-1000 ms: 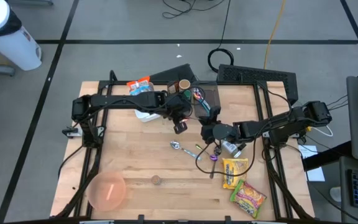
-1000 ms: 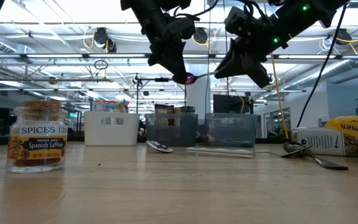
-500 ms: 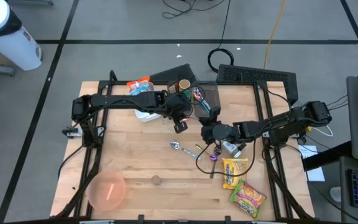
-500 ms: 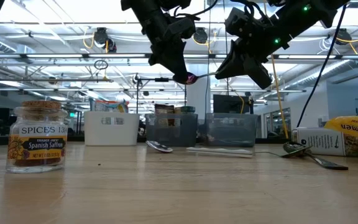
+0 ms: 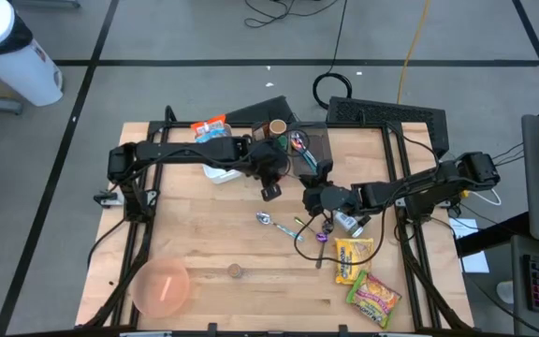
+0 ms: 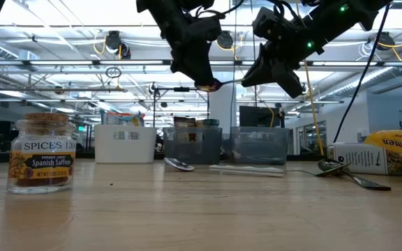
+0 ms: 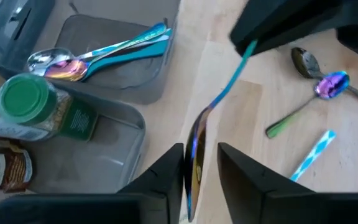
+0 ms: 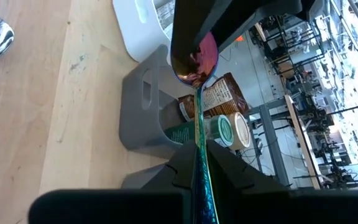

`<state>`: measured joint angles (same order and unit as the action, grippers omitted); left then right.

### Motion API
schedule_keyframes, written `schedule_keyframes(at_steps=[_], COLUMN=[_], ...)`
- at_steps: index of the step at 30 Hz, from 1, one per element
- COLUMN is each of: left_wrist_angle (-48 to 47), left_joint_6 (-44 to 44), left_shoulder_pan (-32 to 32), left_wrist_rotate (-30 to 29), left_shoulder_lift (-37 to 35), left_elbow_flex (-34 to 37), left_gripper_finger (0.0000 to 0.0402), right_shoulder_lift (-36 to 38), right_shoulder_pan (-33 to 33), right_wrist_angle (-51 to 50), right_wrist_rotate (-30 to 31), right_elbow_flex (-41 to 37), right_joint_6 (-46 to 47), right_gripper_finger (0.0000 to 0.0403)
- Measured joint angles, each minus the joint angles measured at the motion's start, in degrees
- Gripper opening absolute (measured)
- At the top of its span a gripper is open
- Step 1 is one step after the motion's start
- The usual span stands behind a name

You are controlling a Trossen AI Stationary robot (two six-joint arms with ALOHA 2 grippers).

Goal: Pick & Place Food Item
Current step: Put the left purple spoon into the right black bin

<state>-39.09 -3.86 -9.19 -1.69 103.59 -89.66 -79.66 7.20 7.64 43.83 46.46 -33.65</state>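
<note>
Nearest the camera, on the worktop (image 6: 187,216), the spice jar (image 6: 41,153) is standing untouched, with the ramen packets (image 5: 356,259) lying off to the right. Above mid-table, an iridescent spoon (image 8: 196,93) is being passed between arms: the right gripper (image 5: 313,198) is clenching its handle, while the left gripper (image 5: 270,190) is loosening around the bowl end, its fingers parting. Judging by this, a handover is finishing. Next, the left arm should be backing clear before the right carries the spoon toward the grey bin (image 7: 114,68) beyond.
</note>
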Motion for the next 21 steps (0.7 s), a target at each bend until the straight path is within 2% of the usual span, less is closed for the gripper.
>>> schedule_keyframes(at_steps=[10,16,21], left_wrist_angle=[1.5,1.7,1.3], left_joint_6=[5.4,7.6,8.1], left_shoulder_pan=[0.1,0.0,0.0], left_wrist_rotate=[-2.3,-4.3,-4.3], left_shoulder_lift=[-5.8,-11.2,-15.3], left_elbow_flex=[0.0,0.0,0.0], left_gripper_finger=[0.0152,0.0153,0.0152], right_shoulder_lift=[1.2,4.5,10.5], right_shoulder_pan=[-0.1,-1.2,-3.9], right_wrist_angle=[-1.4,-4.5,-6.3], right_wrist_rotate=[0.1,-0.2,-0.5], right_elbow_flex=[0.1,0.0,0.1], right_joint_6=[2.2,6.9,12.7], right_gripper_finger=[0.0012,0.0008,0.0001])
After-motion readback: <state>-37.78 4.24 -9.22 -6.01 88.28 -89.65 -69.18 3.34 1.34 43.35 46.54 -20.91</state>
